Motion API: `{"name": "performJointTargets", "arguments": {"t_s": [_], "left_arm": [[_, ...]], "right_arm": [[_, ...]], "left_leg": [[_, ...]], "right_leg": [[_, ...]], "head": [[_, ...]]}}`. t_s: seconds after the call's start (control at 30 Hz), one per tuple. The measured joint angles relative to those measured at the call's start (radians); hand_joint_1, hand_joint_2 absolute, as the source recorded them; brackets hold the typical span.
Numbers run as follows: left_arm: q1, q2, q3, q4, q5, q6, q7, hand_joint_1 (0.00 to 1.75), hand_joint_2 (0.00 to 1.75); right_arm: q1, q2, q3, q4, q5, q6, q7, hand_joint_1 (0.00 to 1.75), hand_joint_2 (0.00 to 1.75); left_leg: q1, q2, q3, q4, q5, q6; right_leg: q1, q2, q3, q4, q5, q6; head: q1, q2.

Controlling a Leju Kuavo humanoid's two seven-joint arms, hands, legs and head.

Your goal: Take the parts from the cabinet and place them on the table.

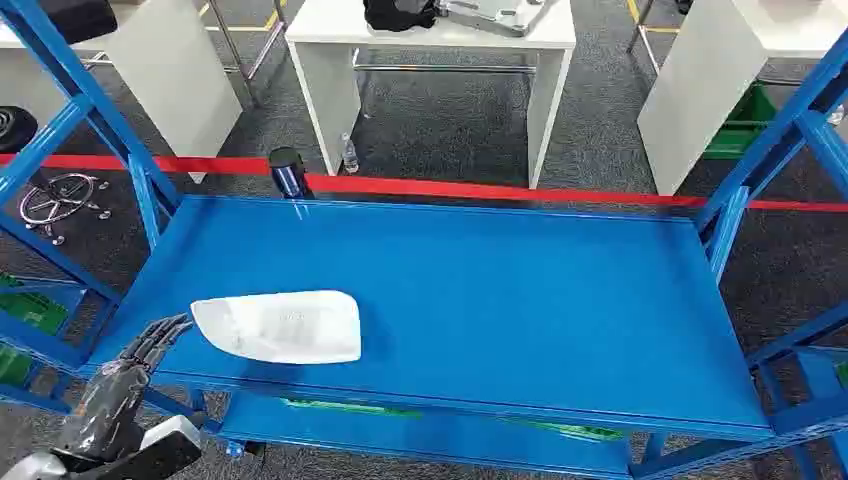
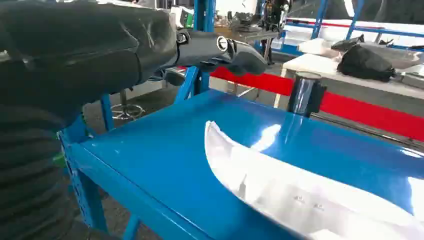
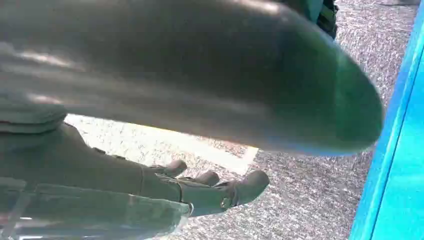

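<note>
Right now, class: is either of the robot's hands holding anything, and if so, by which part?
Nothing is held. The left hand hovers open beside the white part on the blue shelf, not touching it. The right hand hangs open over the floor.

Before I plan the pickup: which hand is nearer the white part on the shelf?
Left. The left hand hovers just beside the white part; the right hand hangs over the floor.

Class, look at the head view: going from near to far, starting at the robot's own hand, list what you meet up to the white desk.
left hand → white part on the blue shelf → dark blue cylinder → red tape line → clear bottle → white desk
</note>
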Motion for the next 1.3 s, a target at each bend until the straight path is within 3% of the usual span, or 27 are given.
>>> {"name": "performJointTargets", "arguments": {"t_s": [0.07, 0.1, 0.13, 0.23, 0.27, 0.3, 0.33, 0.4, 0.43, 0.47, 0.5, 0.53, 0.57, 0.6, 0.67, 0.73, 0.8, 0.87, 0.93, 0.97, 1.0, 1.07, 1.1, 1.13, 1.17, 1.23, 1.3], "left_arm": [[-0.001, 0.0, 0.0, 0.0, -0.007, 0.001, 0.002, 0.0, 1.75], [-0.003, 0.003, 0.0, 0.0, -0.024, 0.002, 0.006, 0.0, 1.75], [-0.01, 0.008, -0.002, 0.003, -0.037, 0.003, 0.008, 0.0, 1.75], [-0.026, 0.018, -0.008, 0.022, -0.055, 0.008, 0.004, 0.0, 1.75], [-0.034, 0.021, -0.011, 0.027, -0.058, 0.008, -0.001, 0.0, 1.75], [-0.041, 0.022, -0.017, 0.035, -0.062, 0.008, -0.005, 0.0, 1.75], [-0.057, 0.023, -0.022, 0.047, -0.064, 0.007, -0.008, 0.0, 1.75], [-0.083, 0.024, -0.036, 0.076, -0.075, 0.007, -0.013, 0.0, 1.75], [-0.091, 0.025, -0.046, 0.091, -0.084, 0.008, -0.015, 0.0, 1.75], [-0.103, 0.027, -0.054, 0.106, -0.092, 0.008, -0.016, 0.0, 1.75], [-0.121, 0.027, -0.063, 0.125, -0.096, 0.008, -0.018, 0.0, 1.75], [-0.139, 0.028, -0.074, 0.147, -0.104, 0.007, -0.019, 0.0, 1.75], [-0.162, 0.028, -0.087, 0.173, -0.106, 0.004, -0.021, 0.0, 1.75], [-0.178, 0.028, -0.095, 0.192, -0.108, 0.002, -0.022, 0.0, 1.75], [-0.21, 0.031, -0.112, 0.227, -0.114, 0.0, -0.027, 0.0, 1.75], [-0.236, 0.033, -0.124, 0.252, -0.121, 0.002, -0.031, 0.0, 1.75], [-0.258, 0.036, -0.135, 0.274, -0.125, 0.002, -0.036, 0.0, 1.75], [-0.278, 0.038, -0.143, 0.289, -0.128, 0.004, -0.039, 0.0, 1.75], [-0.3, 0.038, -0.153, 0.313, -0.141, 0.005, -0.044, 0.0, 1.75], [-0.309, 0.037, -0.158, 0.323, -0.146, 0.005, -0.047, 0.0, 1.75], [-0.318, 0.037, -0.164, 0.334, -0.148, 0.005, -0.049, 0.0, 1.75], [-0.344, 0.034, -0.176, 0.353, -0.156, 0.005, -0.053, 0.0, 1.75], [-0.367, 0.034, -0.184, 0.364, -0.158, 0.005, -0.055, 0.0, 1.75], [-0.385, 0.033, -0.192, 0.373, -0.16, 0.005, -0.055, 0.0, 1.75], [-0.403, 0.032, -0.199, 0.384, -0.162, 0.005, -0.055, 0.0, 1.75], [-0.428, 0.027, -0.214, 0.404, -0.165, 0.005, -0.055, 0.0, 1.75], [-0.451, 0.023, -0.229, 0.418, -0.166, 0.005, -0.055, 0.0, 1.75]], "right_arm": [[-0.001, 0.0, 0.0, 0.0, 0.0, 0.0, 0.0, 0.0, 0.0], [-0.001, 0.0, 0.0, 0.0, 0.0, 0.0, 0.0, 0.0, 0.0], [-0.002, 0.007, 0.001, 0.0, 0.0, 0.001, 0.0, 0.0, 0.0], [-0.003, 0.001, 0.002, 0.0, 0.005, 0.011, 0.005, 0.0, 0.0], [-0.004, -0.001, 0.004, 0.0, 0.011, 0.015, 0.006, 0.0, 0.0], [-0.003, -0.003, 0.007, 0.0, 0.013, 0.019, 0.008, 0.0, 0.0], [-0.003, -0.008, 0.009, 0.001, 0.013, 0.021, 0.011, 0.0, 0.0], [-0.003, -0.015, 0.013, 0.001, 0.017, 0.022, 0.017, 0.0, 0.0], [-0.004, -0.017, 0.015, 0.002, 0.018, 0.022, 0.018, 0.0, 0.0], [-0.003, -0.017, 0.017, 0.002, 0.02, 0.022, 0.019, 0.0, 0.0], [-0.002, -0.018, 0.019, 0.002, 0.022, 0.022, 0.019, 0.0, 0.0], [-0.002, -0.019, 0.021, 0.002, 0.025, 0.023, 0.02, 0.0, 0.0], [-0.004, -0.022, 0.022, 0.002, 0.028, 0.023, 0.02, 0.0, 0.0], [-0.006, -0.025, 0.023, 0.002, 0.028, 0.024, 0.02, 0.0, 0.0], [-0.009, -0.026, 0.025, 0.002, 0.029, 0.025, 0.021, 0.0, 0.0], [-0.011, -0.025, 0.025, 0.002, 0.029, 0.025, 0.021, 0.0, 0.0], [-0.011, -0.024, 0.026, 0.002, 0.031, 0.025, 0.022, 0.0, 0.0], [-0.012, -0.026, 0.026, 0.002, 0.031, 0.025, 0.022, 0.0, 0.0], [-0.011, -0.025, 0.026, 0.002, 0.031, 0.025, 0.023, 0.0, 0.0], [-0.01, -0.025, 0.026, 0.002, 0.031, 0.025, 0.026, 0.0, 0.0], [-0.01, -0.025, 0.026, 0.002, 0.031, 0.025, 0.029, 0.0, 0.0], [-0.011, -0.025, 0.026, 0.0, 0.031, 0.025, 0.034, 0.0, 0.0], [-0.011, -0.025, 0.026, -0.003, 0.031, 0.026, 0.04, 0.0, 0.0], [-0.01, -0.025, 0.026, -0.007, 0.031, 0.028, 0.042, 0.0, 0.0], [-0.011, -0.026, 0.026, -0.01, 0.029, 0.029, 0.047, 0.0, 0.0], [-0.008, -0.027, 0.026, -0.016, 0.027, 0.032, 0.05, 0.0, 0.0], [-0.006, -0.029, 0.026, -0.019, 0.026, 0.035, 0.056, 0.0, 0.0]], "left_leg": [[-0.005, 0.0, 0.087, -0.181, 0.093, 0.019], [-0.011, -0.001, 0.132, -0.27, 0.123, 0.035], [-0.014, 0.005, 0.141, -0.287, 0.105, 0.041], [-0.025, 0.005, 0.138, -0.295, 0.111, 0.044], [-0.023, 0.005, 0.143, -0.309, 0.117, 0.049], [-0.008, 0.008, 0.163, -0.332, 0.131, 0.047], [-0.01, 0.008, 0.169, -0.342, 0.135, 0.057], [-0.011, 0.007, 0.166, -0.342, 0.136, 0.058], [-0.012, 0.008, 0.165, -0.342, 0.136, 0.058], [-0.012, 0.008, 0.164, -0.341, 0.136, 0.057], [-0.011, 0.007, 0.165, -0.341, 0.136, 0.057], [-0.01, 0.005, 0.166, -0.34, 0.135, 0.055], [-0.007, 0.003, 0.167, -0.335, 0.132, 0.049], [-0.005, 0.003, 0.165, -0.325, 0.126, 0.042], [-0.012, 0.003, 0.157, -0.303, 0.114, 0.025], [-0.01, 0.003, 0.156, -0.305, 0.116, 0.021], [-0.005, 0.003, 0.153, -0.3, 0.11, 0.014], [-0.001, 0.003, 0.117, -0.222, 0.056, 0.001], [0.004, 0.003, 0.027, -0.032, -0.026, -0.008], [0.006, 0.003, -0.002, 0.024, -0.039, -0.009], [0.006, 0.003, -0.01, 0.035, -0.032, -0.009], [0.006, 0.003, 0.035, -0.073, 0.042, -0.004], [0.006, 0.003, 0.096, -0.201, 0.104, 0.002], [0.005, 0.001, 0.133, -0.283, 0.127, 0.008], [-0.001, 0.001, 0.14, -0.295, 0.111, 0.009], [-0.006, 0.001, 0.138, -0.294, 0.116, 0.014], [-0.007, 0.001, 0.14, -0.305, 0.123, 0.029]], "right_leg": [[0.007, 0.003, 0.006, -0.001, -0.002, -0.002], [0.007, 0.004, 0.007, -0.002, -0.002, -0.003], [0.011, 0.004, 0.004, -0.003, -0.002, -0.001], [0.005, 0.001, 0.001, -0.006, -0.001, 0.007], [0.011, 0.0, 0.006, -0.013, 0.001, 0.014], [0.009, -0.006, -0.004, 0.009, -0.008, 0.012], [0.013, -0.003, -0.022, 0.05, -0.033, 0.009], [0.01, -0.002, -0.096, 0.198, -0.097, 0.002], [0.007, -0.002, -0.131, 0.265, -0.12, 0.004], [0.004, -0.002, -0.155, 0.308, -0.127, 0.012], [0.0, -0.003, -0.151, 0.29, -0.112, 0.025], [-0.005, -0.003, -0.127, 0.239, -0.084, 0.038], [-0.011, -0.003, -0.074, 0.124, -0.035, 0.057], [-0.015, -0.005, -0.026, 0.028, 0.001, 0.067], [-0.012, -0.002, -0.018, -0.002, 0.01, 0.039], [-0.006, -0.003, -0.02, 0.004, 0.009, 0.027], [-0.017, -0.003, -0.013, -0.001, 0.015, 0.015], [-0.016, -0.002, -0.013, -0.001, 0.015, 0.012], [-0.014, -0.002, -0.015, 0.0, 0.015, 0.009], [-0.014, -0.002, -0.016, 0.0, 0.015, 0.009], [-0.013, -0.002, -0.015, 0.0, 0.015, 0.009], [-0.013, 0.0, -0.013, 0.0, 0.014, 0.009], [-0.013, 0.001, -0.011, 0.0, 0.014, 0.009], [-0.013, 0.001, -0.011, -0.001, 0.014, 0.01], [-0.007, 0.001, -0.017, -0.001, 0.016, 0.013], [-0.009, 0.002, -0.022, -0.002, 0.019, 0.024], [-0.008, 0.001, -0.018, -0.01, 0.023, 0.038]], "head": [[0.0, 0.0], [0.0, 0.0], [0.005, 0.0], [0.002, 0.0], [0.002, 0.0], [0.002, 0.0], [0.005, 0.0], [0.006, 0.0], [0.006, 0.0], [0.006, 0.0], [0.006, 0.0], [0.006, 0.0], [0.006, 0.0], [0.007, 0.0], [0.007, 0.0], [0.007, 0.0], [0.007, 0.0], [0.002, 0.0], [0.003, 0.0], [0.003, 0.0], [0.003, 0.0], [0.003, 0.0], [0.003, 0.0], [0.003, 0.0], [0.004, 0.0], [0.003, 0.0], [0.003, 0.0]]}}
